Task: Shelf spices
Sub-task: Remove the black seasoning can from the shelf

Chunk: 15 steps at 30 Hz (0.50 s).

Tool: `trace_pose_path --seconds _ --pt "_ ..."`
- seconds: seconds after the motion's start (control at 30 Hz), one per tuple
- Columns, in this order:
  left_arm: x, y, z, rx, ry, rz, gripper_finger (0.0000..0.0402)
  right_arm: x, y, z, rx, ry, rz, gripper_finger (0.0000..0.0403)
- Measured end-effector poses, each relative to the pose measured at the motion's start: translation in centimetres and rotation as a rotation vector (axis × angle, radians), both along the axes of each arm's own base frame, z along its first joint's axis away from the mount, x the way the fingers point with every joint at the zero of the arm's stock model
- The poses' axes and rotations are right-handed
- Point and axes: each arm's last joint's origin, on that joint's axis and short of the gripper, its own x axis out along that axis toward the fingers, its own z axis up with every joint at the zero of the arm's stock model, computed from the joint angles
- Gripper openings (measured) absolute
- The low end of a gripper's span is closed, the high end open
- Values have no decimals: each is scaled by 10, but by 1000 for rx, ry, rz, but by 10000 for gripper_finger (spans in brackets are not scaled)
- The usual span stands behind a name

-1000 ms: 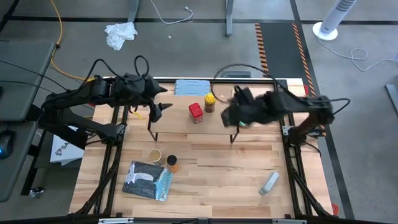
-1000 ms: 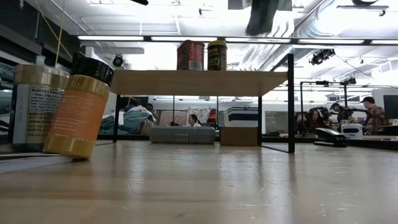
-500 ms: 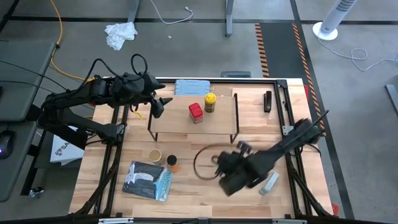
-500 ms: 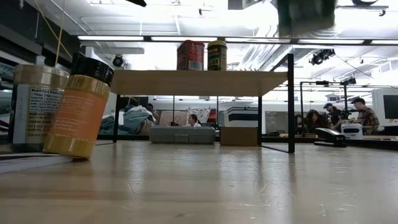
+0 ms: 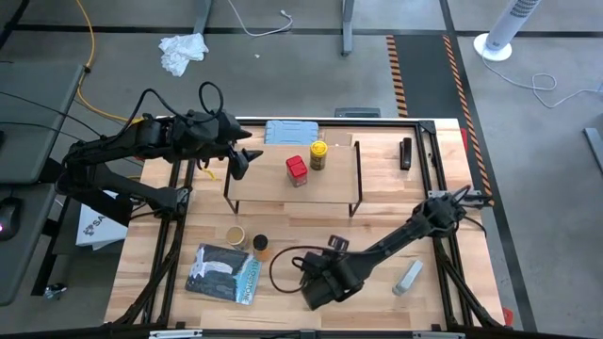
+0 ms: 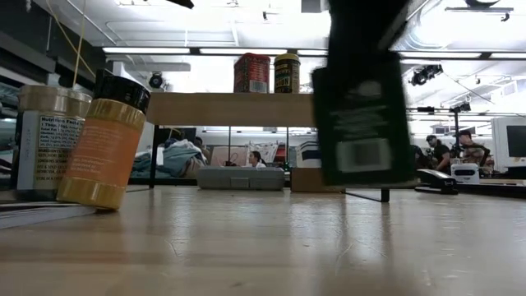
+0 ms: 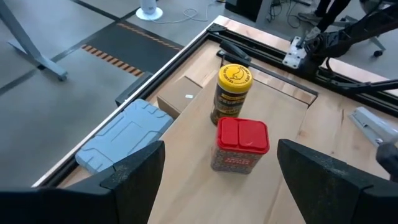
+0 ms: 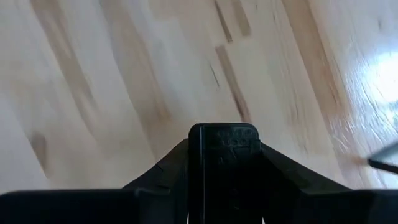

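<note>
The shelf [image 5: 292, 184] stands on thin black legs at the table's far middle. The red tin [image 5: 297, 169] and the yellow jar [image 5: 318, 155] stand upright on its plank. The tan cylinder [image 5: 235, 234] and the amber jar [image 5: 261, 247] stand on the table near the shelf's left end. My right gripper [image 5: 318, 285] hangs low over the near middle, shut on the black tin [image 6: 362, 123]. My left gripper [image 5: 243, 160] hovers open by the shelf's left end, facing the red tin [image 7: 242, 146]. My right gripper pinches the black tin between its two fingers, by its upper end [image 8: 224, 146]. The fingers come from above, slanting down. The tin hangs below them, nearly upright with a slight tilt, its lower edge [image 6: 370, 179] clear of the table.
A blue-grey case [image 5: 290, 132] and a cardboard cube [image 5: 339, 141] lie behind the shelf. A black stapler [image 5: 405, 153] sits far right and a grey bar [image 5: 408, 276] near right. A dark packet [image 5: 224, 273] lies near left. Bare wood stretches between shelf and near edge.
My right gripper has swept from the shelf's right end toward the near edge and the left, sinking low over the table and rolling as it went. The black tin has come down with it from high above the shelf.
</note>
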Motion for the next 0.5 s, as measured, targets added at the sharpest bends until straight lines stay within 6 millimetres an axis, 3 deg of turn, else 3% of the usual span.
trace_pose_path --seconds 0.27,0.5 --pt "0 -1 0 -27 -8 -11 307 15 -5 2 102 -78 -42 149" --pt "0 -3 0 -32 -8 -21 307 15 -8 2 108 -72 -71 225"
